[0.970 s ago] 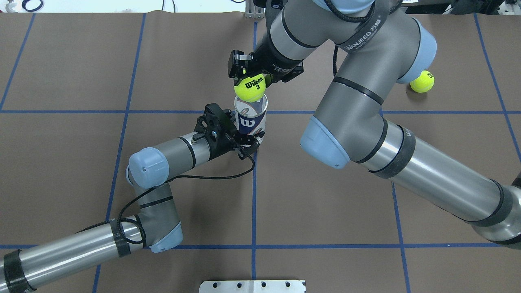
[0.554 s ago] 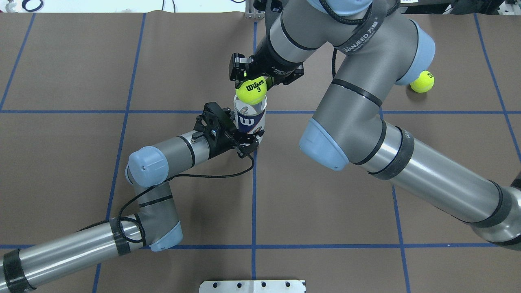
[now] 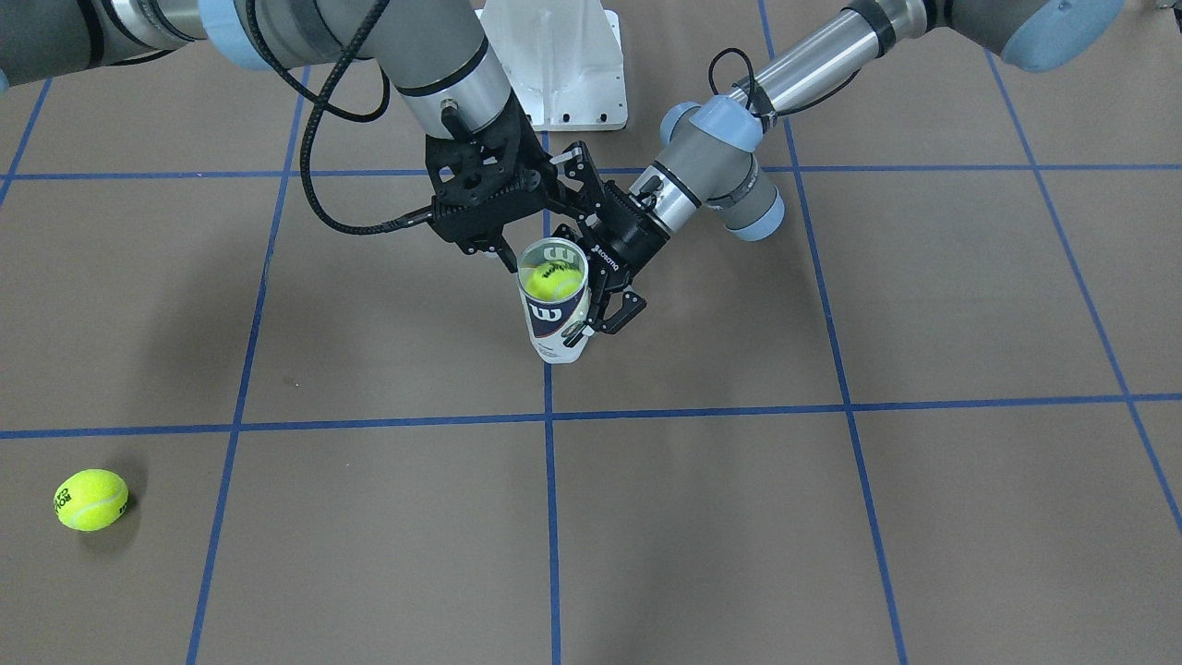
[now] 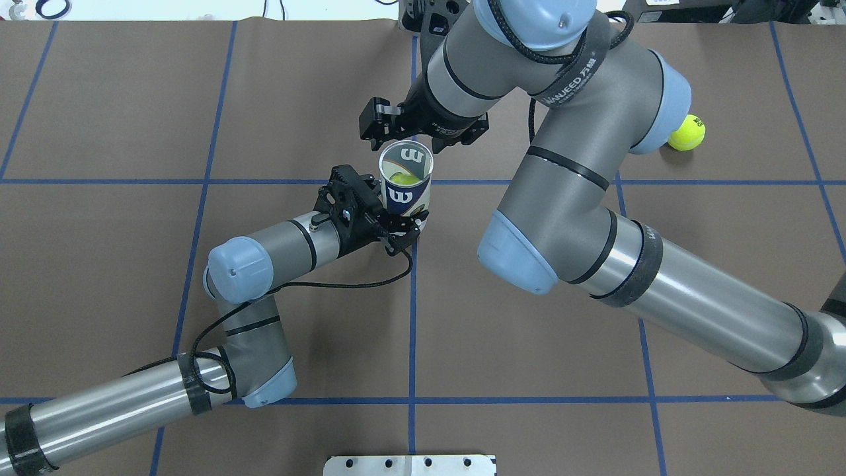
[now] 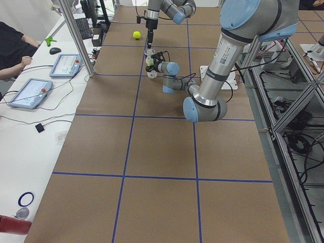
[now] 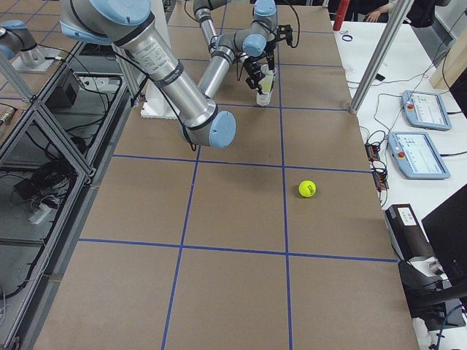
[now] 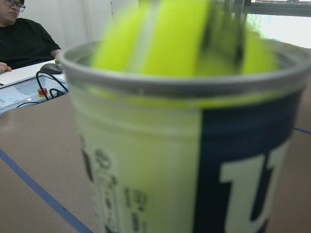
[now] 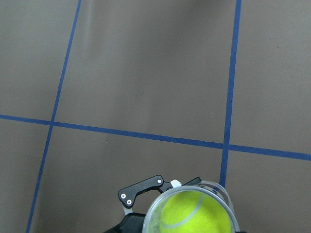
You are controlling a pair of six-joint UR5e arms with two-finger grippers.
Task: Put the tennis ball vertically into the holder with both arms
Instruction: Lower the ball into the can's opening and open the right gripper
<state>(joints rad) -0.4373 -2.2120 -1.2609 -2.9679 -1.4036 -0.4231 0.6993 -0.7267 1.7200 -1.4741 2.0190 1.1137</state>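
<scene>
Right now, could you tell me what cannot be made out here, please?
- How deep the tennis ball sits in the holder: its label hides that overhead; left wrist view blurred.
- Left claw, far fingertip: behind the holder overhead.
- Loose ball, print: right arm covers part overhead; too small elsewhere.

The grey-silver tubular left arm [image 4: 112, 403] is showing light blue rounded joint caps [image 4: 239, 268] and black bands around its shaft. A thin black cable [image 4: 344, 285] is looping from its wrist back toward 7 o'clock in the overhead view, and a small silver stud [image 4: 320, 223] is sticking out of that wrist. The matching grey-silver tubular right arm [image 4: 700, 301] is wearing a black strap with white lettering [image 4: 572, 74] near 12 o'clock. The black open-framed left gripper [image 4: 403, 231] and the black right gripper [image 3: 489, 249] are showing round holes in their plates.
</scene>
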